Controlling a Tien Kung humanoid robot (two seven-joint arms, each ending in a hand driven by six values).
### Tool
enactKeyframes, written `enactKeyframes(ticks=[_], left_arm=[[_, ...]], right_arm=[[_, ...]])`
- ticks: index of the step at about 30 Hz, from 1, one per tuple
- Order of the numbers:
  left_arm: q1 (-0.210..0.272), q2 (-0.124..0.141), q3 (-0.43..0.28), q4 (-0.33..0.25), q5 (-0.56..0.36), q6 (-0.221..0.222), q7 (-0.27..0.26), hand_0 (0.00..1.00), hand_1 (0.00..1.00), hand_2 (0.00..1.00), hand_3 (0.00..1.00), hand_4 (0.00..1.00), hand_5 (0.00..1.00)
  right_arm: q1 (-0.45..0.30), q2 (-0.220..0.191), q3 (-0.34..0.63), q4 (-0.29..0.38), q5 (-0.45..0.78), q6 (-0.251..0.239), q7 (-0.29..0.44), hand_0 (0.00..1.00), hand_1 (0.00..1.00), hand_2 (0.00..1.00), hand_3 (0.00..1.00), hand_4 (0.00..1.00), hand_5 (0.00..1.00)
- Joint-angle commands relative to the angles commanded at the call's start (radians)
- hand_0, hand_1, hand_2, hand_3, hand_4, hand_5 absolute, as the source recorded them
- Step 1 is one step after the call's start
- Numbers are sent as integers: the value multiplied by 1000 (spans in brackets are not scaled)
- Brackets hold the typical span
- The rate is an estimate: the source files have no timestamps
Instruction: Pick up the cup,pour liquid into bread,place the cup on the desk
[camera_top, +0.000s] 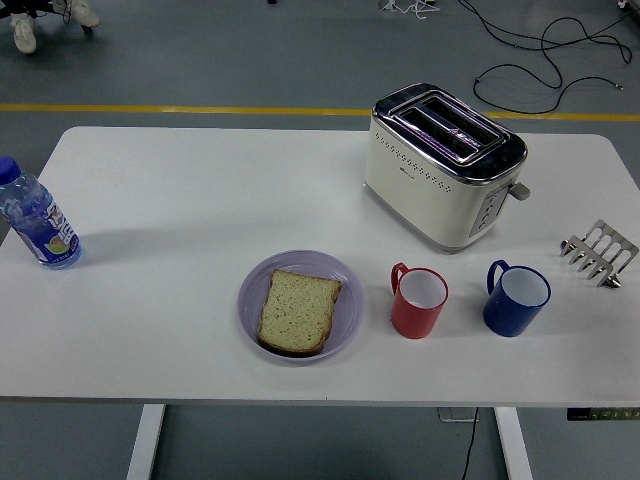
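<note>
White table (180, 200): red cup (418, 301) beside bread (298, 311)

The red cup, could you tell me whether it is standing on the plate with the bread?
No, the red cup stands on the table, right of the plate.

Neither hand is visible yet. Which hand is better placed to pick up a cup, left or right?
Probably the right. Both cups, the red cup and the blue cup, stand right of the plate with the bread, on the side the right arm enters from. The left would have to cross over the bread.
</note>
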Motion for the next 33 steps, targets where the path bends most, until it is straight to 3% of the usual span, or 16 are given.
enactKeyframes(ticks=[33], left_arm=[[-9,-1,3,0,-15,2,-6,659,704,726,619,371,930]], right_arm=[[12,4,-1,0,1,0,0,659,628,664,613,432,66]])
